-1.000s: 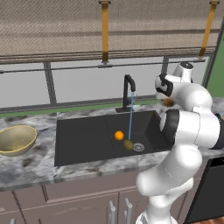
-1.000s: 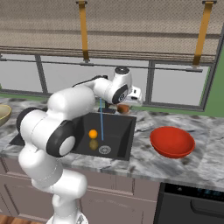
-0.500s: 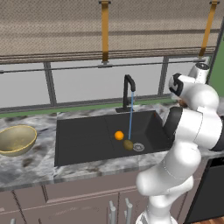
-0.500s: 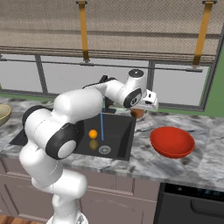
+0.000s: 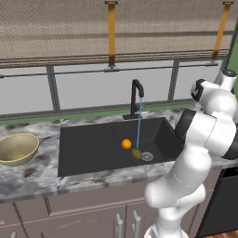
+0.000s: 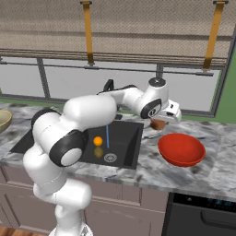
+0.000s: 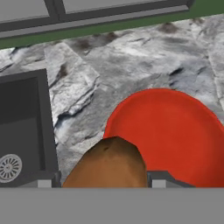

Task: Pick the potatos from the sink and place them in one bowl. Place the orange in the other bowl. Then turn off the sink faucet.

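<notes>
The gripper [image 7: 103, 179] squeezes a brown potato [image 7: 109, 164] above the near rim of the red bowl [image 7: 175, 131], with the sink to the left.

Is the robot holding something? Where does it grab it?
Yes, the hand holds the reddish-brown potato, pinched by its sides between the two fingers.

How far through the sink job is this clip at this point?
Nothing looks finished: the red bowl and the tan bowl hold nothing. In hand: the gripper carries the reddish potato near the red bowl's rim. Left: the olive potato and the orange in the sink, then the running faucet.
</notes>
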